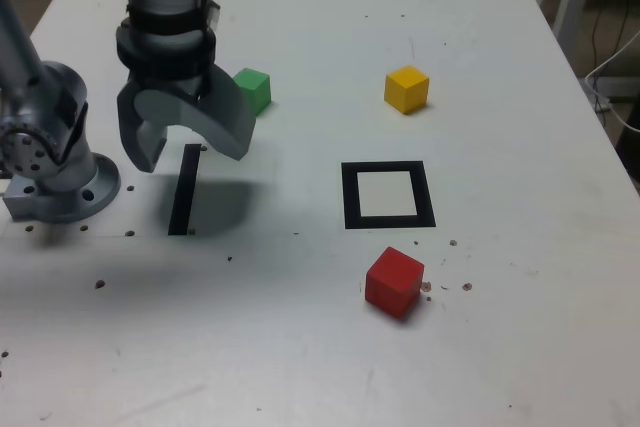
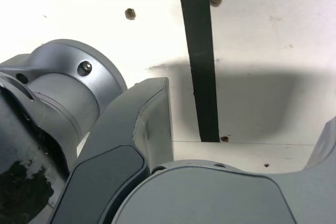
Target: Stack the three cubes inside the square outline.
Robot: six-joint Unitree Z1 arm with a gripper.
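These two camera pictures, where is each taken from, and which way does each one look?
Exterior view: off the arm, above the white table, looking down at the open gripper, green cube, yellow cube, red cube and square outline.
Wrist view: on the arm, looking down past the gripper at the table.
Shared: the black tape strip.

The square outline (image 1: 388,195) holds nothing, open from above. The red cube (image 1: 394,281) sits just near of it, the yellow cube (image 1: 407,88) far, and the green cube (image 1: 252,90) crowds the gripper (image 1: 190,147) at the exterior view's left.
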